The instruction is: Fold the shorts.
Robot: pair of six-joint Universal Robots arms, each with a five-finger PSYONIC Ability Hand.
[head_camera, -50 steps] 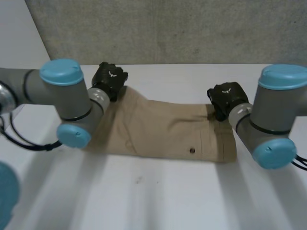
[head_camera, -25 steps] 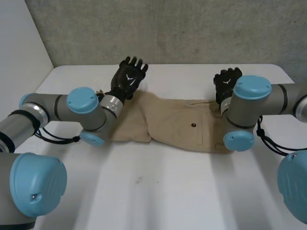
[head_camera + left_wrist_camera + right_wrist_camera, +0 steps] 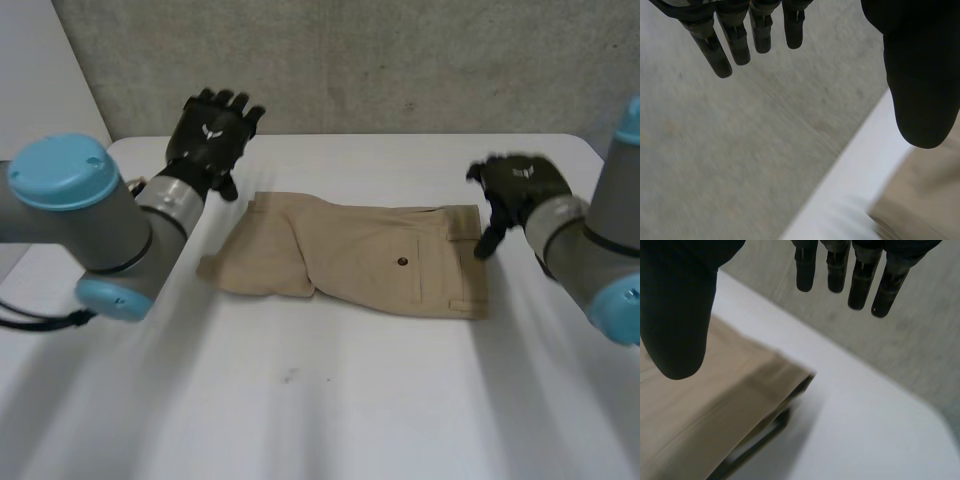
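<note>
The tan shorts (image 3: 350, 260) are lying flat on the white tabletop (image 3: 330, 400). The left robot hand (image 3: 210, 135) and right robot hand (image 3: 515, 190) are hovering wide open, holding nothing, one near each end. The shorts are looking soft and floppy, so pinching the ends is probably best.

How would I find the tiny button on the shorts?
Look at the white table, where tan cloth shorts lie flat in the middle. Toward the end nearer the right hand sits a small dark round button, the only dark dot on the plain tan fabric.
</note>
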